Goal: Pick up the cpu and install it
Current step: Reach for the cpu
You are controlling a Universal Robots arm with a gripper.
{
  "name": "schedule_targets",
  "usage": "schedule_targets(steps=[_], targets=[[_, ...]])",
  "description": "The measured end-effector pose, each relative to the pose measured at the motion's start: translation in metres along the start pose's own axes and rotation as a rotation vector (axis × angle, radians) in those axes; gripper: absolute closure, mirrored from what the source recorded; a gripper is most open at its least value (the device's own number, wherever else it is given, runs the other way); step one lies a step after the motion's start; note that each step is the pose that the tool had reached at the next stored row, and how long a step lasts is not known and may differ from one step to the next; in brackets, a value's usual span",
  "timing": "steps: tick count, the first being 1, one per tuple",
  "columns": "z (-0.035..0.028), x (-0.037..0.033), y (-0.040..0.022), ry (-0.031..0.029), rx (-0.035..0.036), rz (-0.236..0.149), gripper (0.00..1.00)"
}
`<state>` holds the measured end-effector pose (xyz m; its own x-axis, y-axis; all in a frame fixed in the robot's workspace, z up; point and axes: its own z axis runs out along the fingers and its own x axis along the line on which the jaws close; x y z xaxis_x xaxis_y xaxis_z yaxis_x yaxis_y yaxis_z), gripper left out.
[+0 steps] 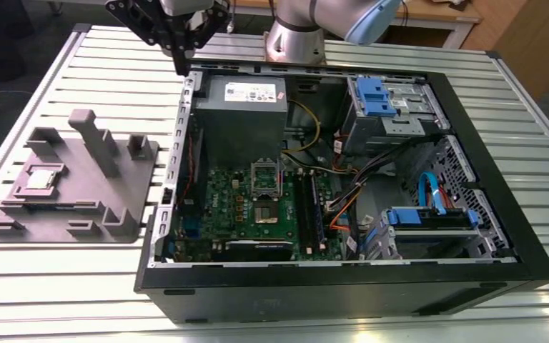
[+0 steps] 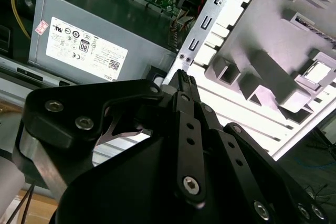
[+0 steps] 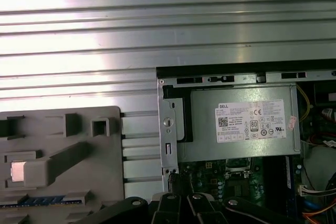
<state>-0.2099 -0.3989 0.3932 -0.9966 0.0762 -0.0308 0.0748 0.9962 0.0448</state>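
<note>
Hidden or cut off: the top edge of the exterior view crops the upper body of the tool (image 1: pixel 178 69). In the first wrist view a raised bar of the grey fixture (image 1: pixel 122 179) covers one side of the cpu (image 3: pixel 18 171). In the second wrist view the cpu (image 2: pixel 321 72) sits close to the picture edge, partly behind a fixture block.

Tool state: fingers pressed together, nothing between them; the second wrist view shows the tips meeting at one narrow point. In the exterior view the tool hangs above the 11 o'clock corner of the open computer case (image 1: pixel 332 286), beside the power supply (image 1: pixel 241 107), touching nothing.

Cpu location: in a recess of the fixture, on the counter (image 1: pixel 65 286), at 9 o'clock from the case and well apart from the tool and from the green motherboard (image 1: pixel 226 193).

Cpu orientation (image 1: pixel 43 176): flat, silvery metal face up. The outline is near square, so no long axis can be made out
</note>
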Motion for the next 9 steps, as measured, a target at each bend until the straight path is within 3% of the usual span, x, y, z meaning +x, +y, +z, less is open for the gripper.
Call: schedule_targets(steps=[9], targets=[[-0.0002, 0.0049, -0.0004, -0.0006, -0.0001, 0.000, 0.90]])
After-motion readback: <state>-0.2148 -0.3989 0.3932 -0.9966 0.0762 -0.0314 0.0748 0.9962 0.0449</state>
